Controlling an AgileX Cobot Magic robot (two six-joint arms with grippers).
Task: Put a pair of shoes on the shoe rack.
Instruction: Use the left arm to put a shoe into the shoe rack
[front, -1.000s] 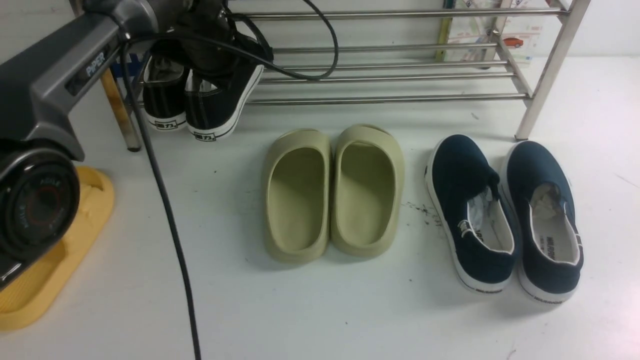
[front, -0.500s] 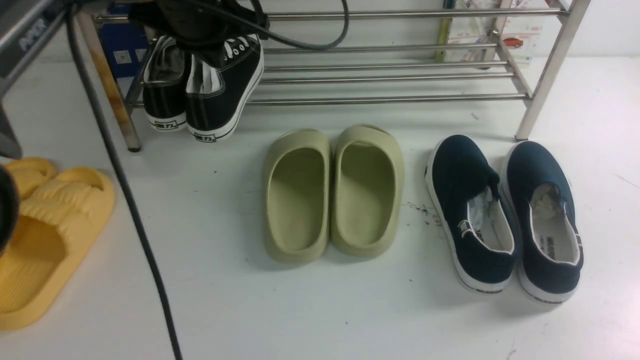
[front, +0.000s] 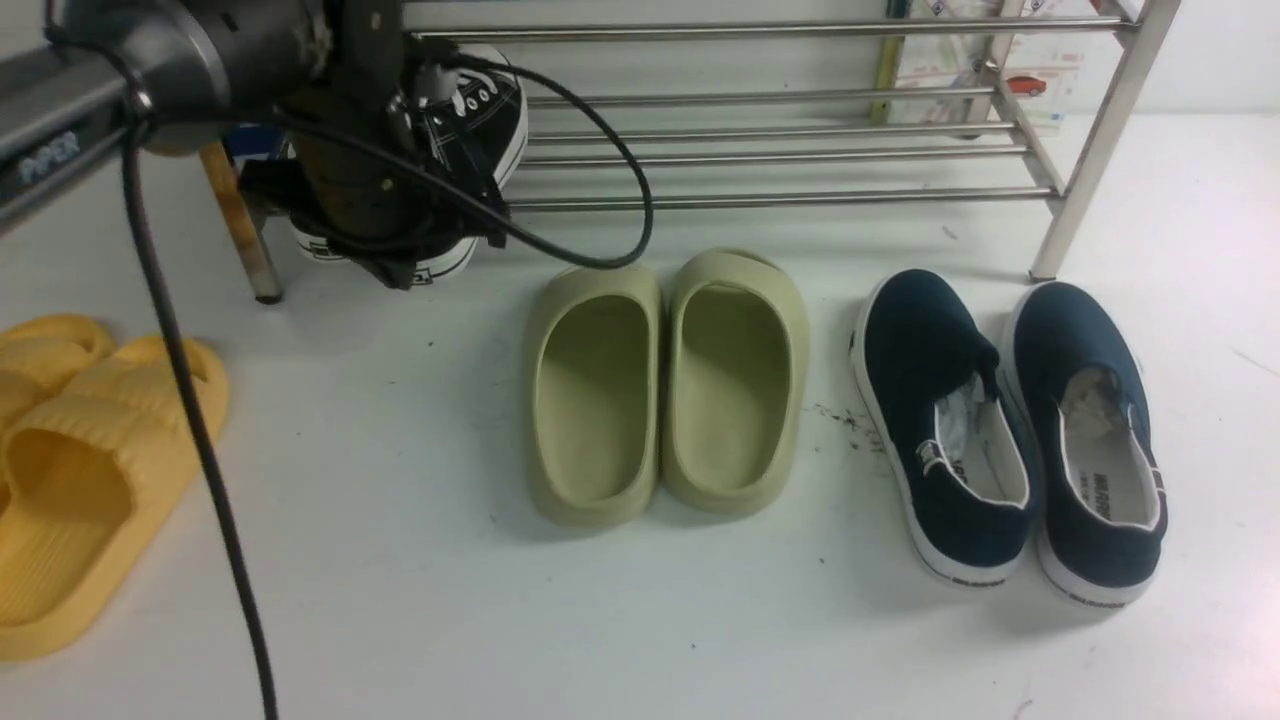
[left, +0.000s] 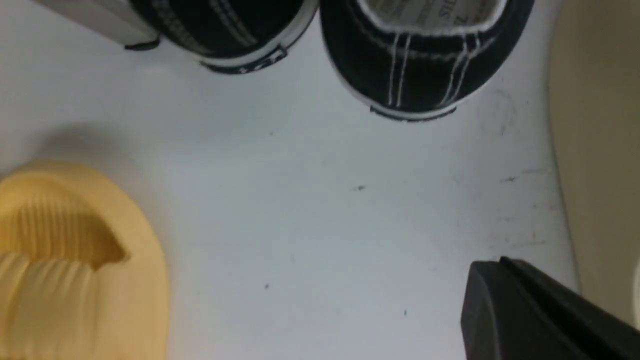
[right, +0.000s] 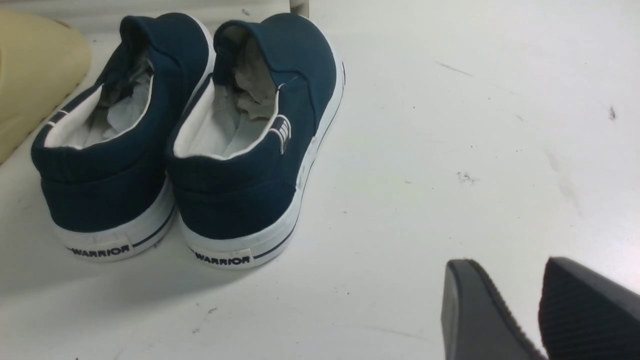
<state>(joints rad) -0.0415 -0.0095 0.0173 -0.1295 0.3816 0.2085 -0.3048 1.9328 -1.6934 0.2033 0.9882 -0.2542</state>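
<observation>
1. At the left end of the shoe rack (front: 780, 155), the pair of shoes (front: 480, 105) is sitting on the lower bars. The toes are pointing toward the back and the heels are sticking out past the front bar.
2. The two sneakers are lying side by side, close together. The left wrist view is showing both black heels (left: 410, 65) with their white stitching and white sole edges. Whether the heels are touching the white surface (front: 400, 600) cannot be told.
3. The left arm is hanging right in front of the sneakers and covering most of them in the front view, with its black cable (front: 200, 450) trailing down toward the camera.
4. The left gripper (left: 500, 270) is hovering over bare surface just in front of the heels. Its jaws are pressed together and gripping nothing.
5. The right gripper (right: 515, 265) is hovering low over the surface near the navy slip-ons (front: 1010, 430). Its fingers are standing slightly apart with nothing between them.
6. The olive slides (front: 665, 385) are lying in front of the middle of the rack, between the sneakers and the slip-ons.
7. The yellow slides (front: 90, 470) are lying at the far left, well apart from the rack.
</observation>
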